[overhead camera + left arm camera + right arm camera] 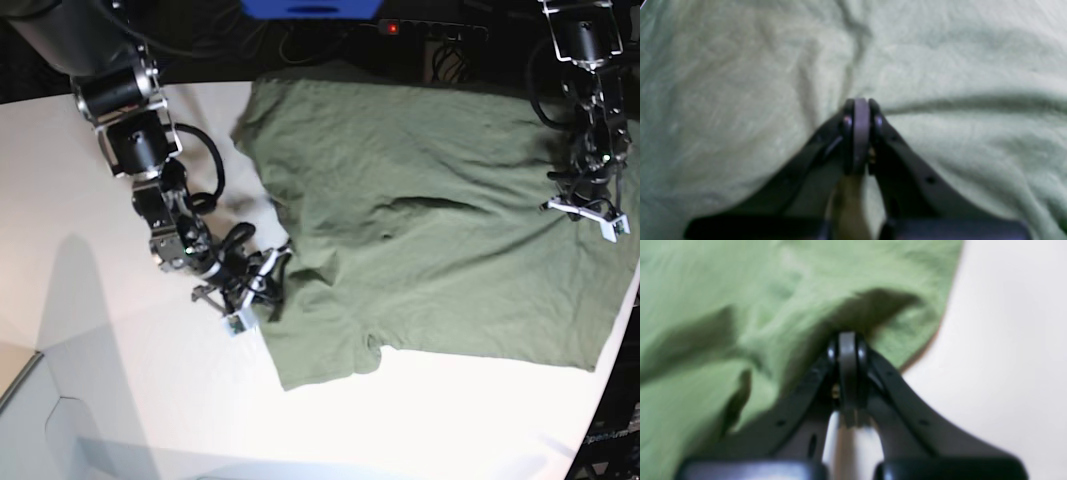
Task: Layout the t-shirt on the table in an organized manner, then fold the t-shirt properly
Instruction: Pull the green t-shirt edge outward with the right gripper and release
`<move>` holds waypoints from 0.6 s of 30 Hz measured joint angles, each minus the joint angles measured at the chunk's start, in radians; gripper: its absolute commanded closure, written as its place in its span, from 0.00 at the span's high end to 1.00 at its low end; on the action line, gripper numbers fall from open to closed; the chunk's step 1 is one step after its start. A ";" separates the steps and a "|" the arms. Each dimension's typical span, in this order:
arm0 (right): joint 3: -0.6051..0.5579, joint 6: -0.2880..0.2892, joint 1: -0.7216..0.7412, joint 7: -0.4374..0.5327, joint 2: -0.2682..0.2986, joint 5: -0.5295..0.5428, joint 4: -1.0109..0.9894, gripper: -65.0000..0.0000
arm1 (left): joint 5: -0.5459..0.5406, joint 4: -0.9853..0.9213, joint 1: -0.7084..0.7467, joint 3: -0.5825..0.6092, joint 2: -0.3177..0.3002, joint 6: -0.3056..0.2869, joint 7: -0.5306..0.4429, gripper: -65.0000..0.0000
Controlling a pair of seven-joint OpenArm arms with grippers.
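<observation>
Laying-out step. The plain olive-green cotton t-shirt [430, 250] lies spread but wrinkled on the large white tabletop [100, 340], one edge hanging past the tabletop's rim. The right fingers [847, 340] are pressed together on cloth at the shirt's edge; the left fingers [860, 106] are likewise closed, pinching a fold. Judged next: draw both grips apart to flatten wrinkles. No readable label or writing shows.
</observation>
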 measured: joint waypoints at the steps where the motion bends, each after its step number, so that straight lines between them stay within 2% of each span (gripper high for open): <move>1: -0.001 -0.001 0.027 0.033 0.001 0.002 -0.057 0.00 | 0.000 0.000 0.000 -0.001 0.003 0.000 -0.001 0.00; 2: -0.002 -0.008 0.056 0.063 0.006 0.003 -0.113 0.00 | 0.003 0.000 0.000 -0.003 0.013 0.001 -0.004 0.00; 5: -0.003 -0.078 0.138 0.136 0.034 -0.006 -0.249 0.00 | 0.003 0.002 0.000 -0.006 0.019 0.003 -0.010 0.00; 8: -0.003 -0.114 0.177 0.180 0.064 -0.016 -0.305 0.00 | 0.000 0.018 0.000 0.002 0.026 0.002 0.001 0.00; 10: -0.007 -0.210 0.191 0.189 0.069 -0.035 -0.311 0.00 | 0.000 0.045 0.003 0.005 0.047 0.001 0.015 0.00; 11: -0.006 -0.241 0.199 0.191 0.076 -0.032 -0.313 0.00 | 0.004 0.058 0.007 0.001 0.061 0.005 0.015 0.00; 15: 0.000 -0.243 0.253 0.237 0.105 -0.032 -0.312 0.00 | 0.004 0.117 0.019 0.005 0.085 0.009 0.055 0.00; 18: 0.001 -0.243 0.269 0.236 0.110 -0.025 -0.288 0.00 | 0.008 0.165 0.020 0.004 0.113 0.010 0.060 0.00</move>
